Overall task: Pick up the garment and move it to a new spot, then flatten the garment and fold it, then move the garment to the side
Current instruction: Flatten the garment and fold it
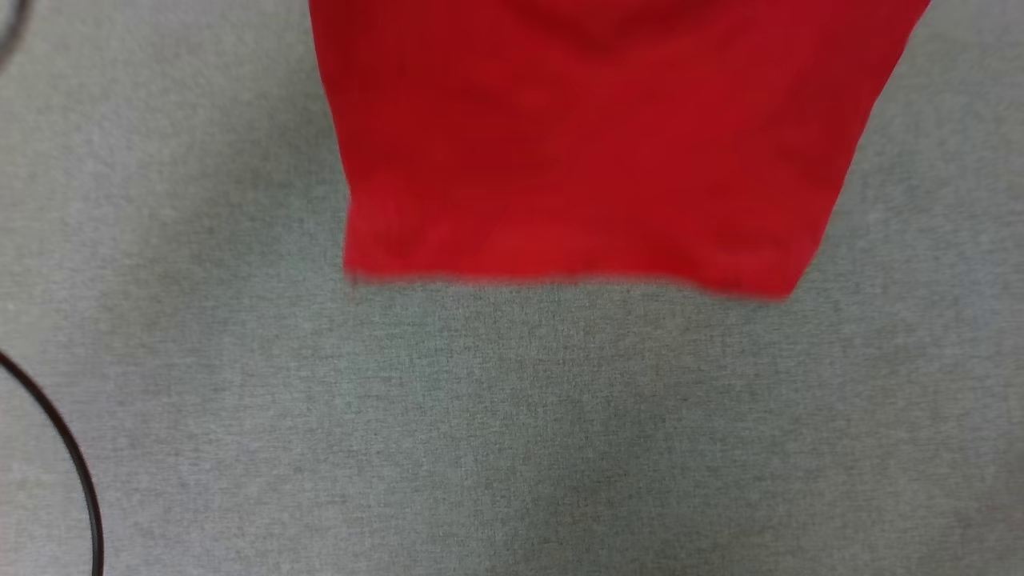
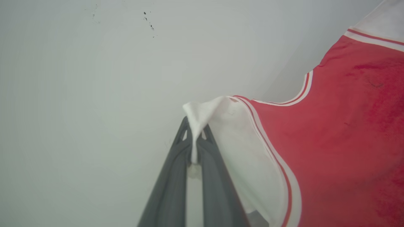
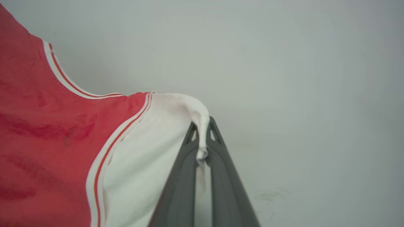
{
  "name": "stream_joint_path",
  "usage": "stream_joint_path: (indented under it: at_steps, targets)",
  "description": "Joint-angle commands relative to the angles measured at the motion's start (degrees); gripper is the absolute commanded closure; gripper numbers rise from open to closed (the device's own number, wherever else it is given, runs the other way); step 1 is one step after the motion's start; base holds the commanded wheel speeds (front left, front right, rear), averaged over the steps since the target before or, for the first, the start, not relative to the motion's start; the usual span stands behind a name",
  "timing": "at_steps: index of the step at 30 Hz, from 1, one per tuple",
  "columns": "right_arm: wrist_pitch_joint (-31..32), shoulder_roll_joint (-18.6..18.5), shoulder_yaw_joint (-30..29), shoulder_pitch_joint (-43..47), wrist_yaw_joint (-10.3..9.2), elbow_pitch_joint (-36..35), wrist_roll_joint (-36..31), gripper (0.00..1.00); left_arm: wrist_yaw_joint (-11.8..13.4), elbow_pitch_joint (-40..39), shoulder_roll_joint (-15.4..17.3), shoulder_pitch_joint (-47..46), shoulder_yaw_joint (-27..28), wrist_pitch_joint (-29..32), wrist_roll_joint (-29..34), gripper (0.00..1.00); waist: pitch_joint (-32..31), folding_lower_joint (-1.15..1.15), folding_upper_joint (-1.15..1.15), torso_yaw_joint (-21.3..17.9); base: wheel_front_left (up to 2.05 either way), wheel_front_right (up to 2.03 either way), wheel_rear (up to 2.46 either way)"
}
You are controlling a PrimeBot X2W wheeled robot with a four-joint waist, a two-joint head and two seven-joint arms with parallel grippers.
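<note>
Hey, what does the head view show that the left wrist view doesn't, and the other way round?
Head view: the garment's plain red lower body and hem hanging above a gray fabric surface, with a black cable at the left. Left wrist view: the left gripper shut on the white sleeve, the striped trim, and a pale wall. Both: the red garment, lifted.

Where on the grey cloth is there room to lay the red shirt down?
The biggest bare patch is the grey surface below the hem of the garment, stretching to the right edge. Narrower bare strips flank the garment. Crowded spots: top middle, covered by the garment, and the far left, where a black cable curves.
</note>
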Motion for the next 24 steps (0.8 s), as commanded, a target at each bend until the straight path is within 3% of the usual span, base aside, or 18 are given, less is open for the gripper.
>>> stream_joint_path:
  at_steps: [1, 7, 13, 18, 24]
  targets:
    - [-0.37, 1.00, -0.39, -2.19, -0.04, 1.15, -1.46, 1.00, -0.16, 1.41, -0.81, -2.15, 0.45, -0.69, 0.67, 1.00, 2.46, -0.01, 0.00, 0.18, 0.00, 0.00, 0.00]
    - [-1.15, 5.09, -1.32, -15.14, -0.04, 6.21, -7.54, 1.00, -2.36, 10.41, -4.76, -14.34, 3.28, -4.77, 2.17, 1.00, 6.89, -0.01, 0.00, 0.50, 0.00, 0.00, 0.00]
    - [-3.33, 7.84, -0.91, -22.80, -0.04, 11.25, -10.25, 1.00, -4.10, 17.31, -7.09, -20.95, 4.17, -7.82, 2.65, 1.00, 8.75, -0.01, 0.00, 0.70, 0.00, 0.00, 0.00]
    - [-5.53, 9.45, 1.39, -23.70, -0.04, 15.19, -10.44, 1.00, -5.41, 21.47, -8.18, -21.52, 3.34, -9.82, 2.33, 1.00, 9.70, -0.01, 0.00, 0.80, 0.00, 0.00, 0.00]
    - [-9.63, 10.98, 6.31, -18.63, -0.04, 18.85, -8.71, 1.00, -6.44, 24.97, -9.10, -16.87, 1.36, -12.06, 1.32, 1.00, 10.26, -0.01, 0.00, 0.51, 0.00, 0.00, 0.00]
